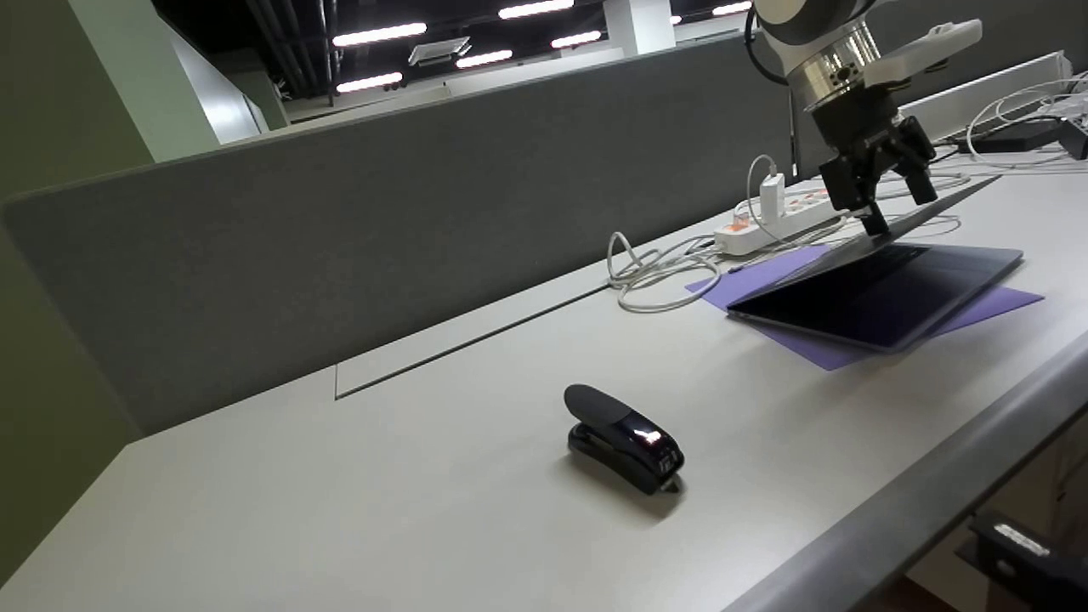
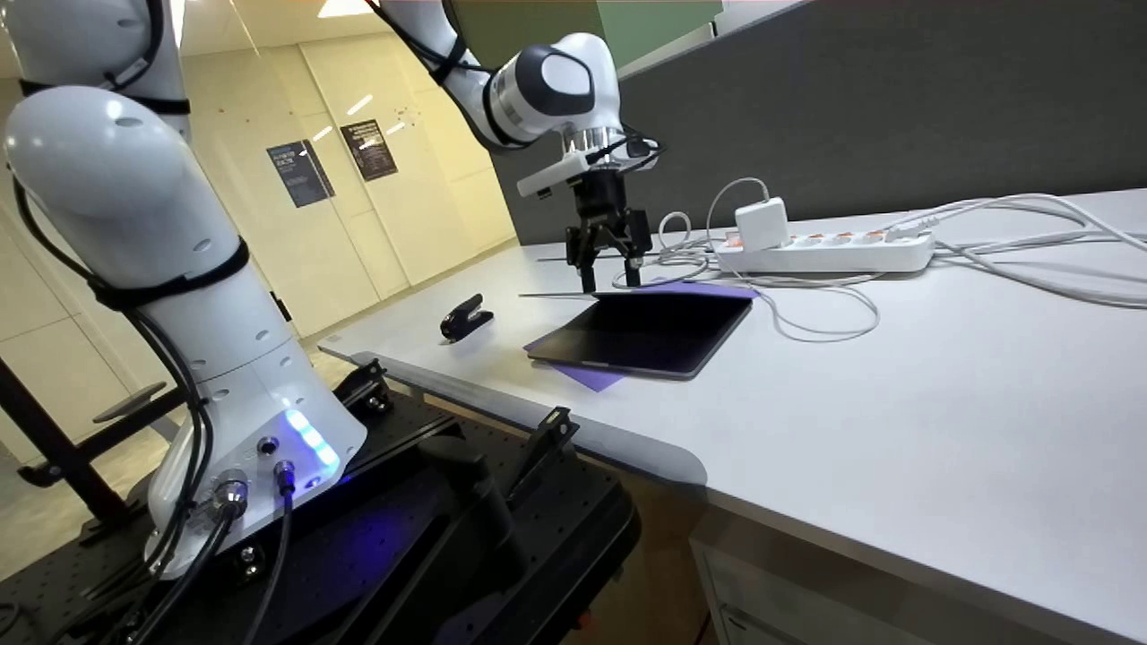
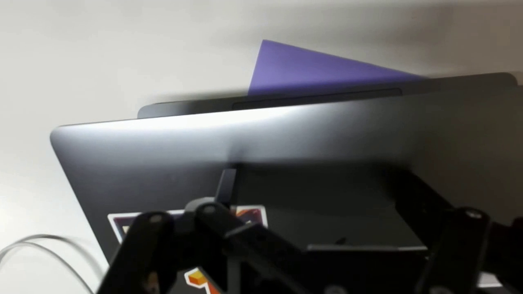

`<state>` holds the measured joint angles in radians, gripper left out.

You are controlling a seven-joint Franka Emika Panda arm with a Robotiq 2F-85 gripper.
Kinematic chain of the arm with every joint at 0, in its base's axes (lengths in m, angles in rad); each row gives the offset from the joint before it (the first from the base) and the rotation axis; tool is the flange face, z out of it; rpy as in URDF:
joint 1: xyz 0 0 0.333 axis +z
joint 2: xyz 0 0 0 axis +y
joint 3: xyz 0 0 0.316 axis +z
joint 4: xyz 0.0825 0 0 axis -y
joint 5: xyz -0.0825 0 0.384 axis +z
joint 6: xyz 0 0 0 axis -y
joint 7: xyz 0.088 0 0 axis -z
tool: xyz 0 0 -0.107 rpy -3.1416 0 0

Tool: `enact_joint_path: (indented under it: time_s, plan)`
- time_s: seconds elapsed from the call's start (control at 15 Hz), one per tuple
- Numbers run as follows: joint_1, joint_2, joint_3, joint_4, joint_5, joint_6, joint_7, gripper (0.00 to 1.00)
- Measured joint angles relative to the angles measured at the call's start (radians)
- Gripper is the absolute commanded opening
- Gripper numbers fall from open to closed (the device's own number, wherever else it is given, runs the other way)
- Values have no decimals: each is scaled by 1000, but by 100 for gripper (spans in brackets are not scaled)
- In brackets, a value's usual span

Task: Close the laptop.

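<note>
Fingers (image 1: 874,221) of the gripper (image 2: 610,285) are standing spread above the laptop (image 1: 875,293), pinching nothing; the views are leaving unclear whether a tip is touching the lid (image 3: 286,139). They are probably being posed over the lid's back for pushing, since folding it down is not calling for a grip. A sheet (image 3: 314,65) is lying under the laptop, perhaps marking its spot. The power strip (image 2: 824,260) is sitting near the laptop and the stapler (image 1: 625,438) well apart from it, neither seeming to be blocking the lid. Both exterior views are showing the dark wedge between lid and base (image 2: 618,351); the wrist view is hiding that wedge but revealing stickers (image 3: 252,213) on the lid's back.
</note>
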<state>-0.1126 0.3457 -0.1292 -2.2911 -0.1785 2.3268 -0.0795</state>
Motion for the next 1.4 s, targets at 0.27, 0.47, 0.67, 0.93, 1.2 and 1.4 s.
enact_joint_path:
  time_s: [0.27,0.47,0.67,0.93,1.2,1.4]
  plan:
    - [1,0,7,1,1,19,-6,100]
    - [2,4,24,-6,8,58,-22,100]
    - [2,12,39,-27,23,95,-48,100]
    - [2,21,44,-72,24,162,-57,100]
    - [2,46,47,-127,27,254,-57,100]
    - [-4,77,61,-157,60,310,-81,100]
